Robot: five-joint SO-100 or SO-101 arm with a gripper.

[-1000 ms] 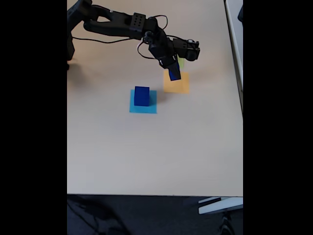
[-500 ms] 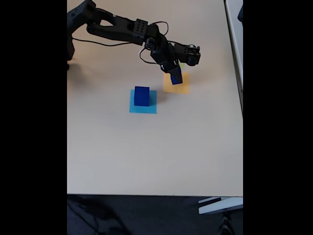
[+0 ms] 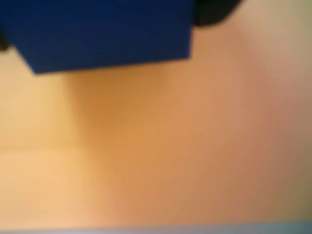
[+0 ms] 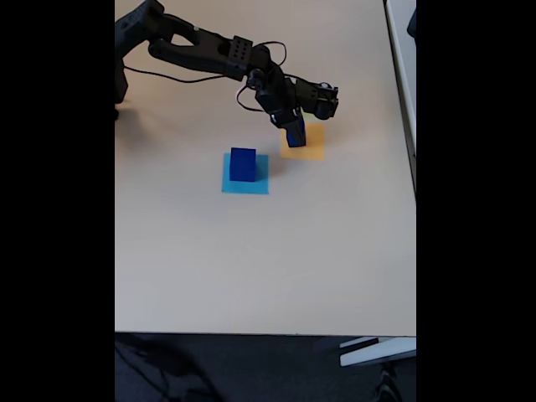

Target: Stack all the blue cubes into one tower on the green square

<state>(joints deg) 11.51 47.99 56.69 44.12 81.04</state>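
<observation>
1. We hold one of the blue cubes (image 4: 294, 132) clamped between our fingers; in the wrist view its dark underside (image 3: 105, 34) fills the top of the picture, with the orange square (image 3: 161, 156) blurred just below it.
2. In the fixed view our gripper (image 4: 293, 134) hangs over the far-left part of the orange square (image 4: 306, 146); we cannot tell whether the cube touches the paper or floats just above it.
3. A second, larger blue cube (image 4: 243, 163) stands on the light blue square (image 4: 245, 182), to the left of our fingers and nearer the camera, apart from them.
4. The green square is mostly hidden behind our wrist in the fixed view; no tower stands yet that we can see.
5. We judge the step in hand to be setting this cube down, early in the task. The next move calls for a level, steady lowering onto the orange square below our fingers, and a release only once the cube sits flat.
6. Room is generous: the table (image 4: 251, 260) lies bare toward the camera and to the left, and its right edge is well apart from the fingers. The other cube is the only thing near our path.
</observation>
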